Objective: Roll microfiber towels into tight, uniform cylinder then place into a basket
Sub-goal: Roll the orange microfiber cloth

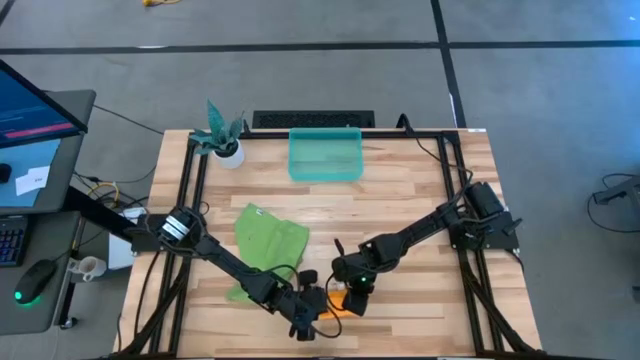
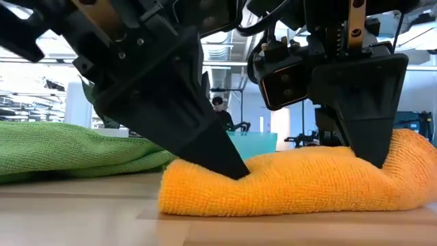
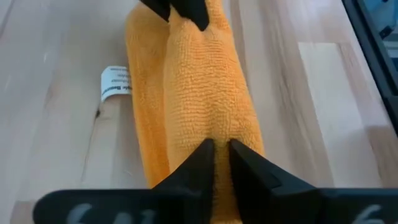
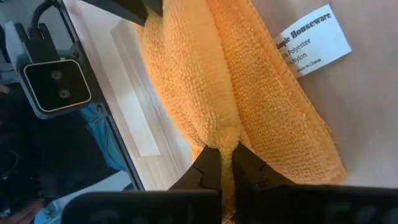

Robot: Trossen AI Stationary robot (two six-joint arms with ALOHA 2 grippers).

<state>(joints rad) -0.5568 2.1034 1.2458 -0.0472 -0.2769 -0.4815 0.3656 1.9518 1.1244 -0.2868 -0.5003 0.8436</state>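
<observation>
A: Location of large items?
B: Light wooden slatted table (image 1: pixel 400 210); lime green microfiber towel (image 1: pixel 268 240) crumpled left of centre; shallow translucent teal plastic bin (image 1: pixel 325 156) at upper centre.
A: Rolled orange-yellow microfiber towel (image 2: pixel 293 184)?
B: Bottom centre of the high view, lying on the table.
A: End effectors?
B: Left gripper (image 3: pixel 216 155) pinches one towel end; right gripper (image 4: pixel 228 163) pinches the other.

- The orange-yellow towel (image 2: pixel 300 181) lay bunched on the wooden table (image 2: pixel 75 219), close to the camera.
- The left gripper (image 2: pixel 235 171) pinched its left end; the right gripper (image 2: pixel 374 158) pinched a fold near its right end.
- The lime green towel (image 2: pixel 61 147) lay behind, at left.
- The teal basket (image 2: pixel 254 144) stood farther back, a person (image 2: pixel 220 113) beyond it.
</observation>
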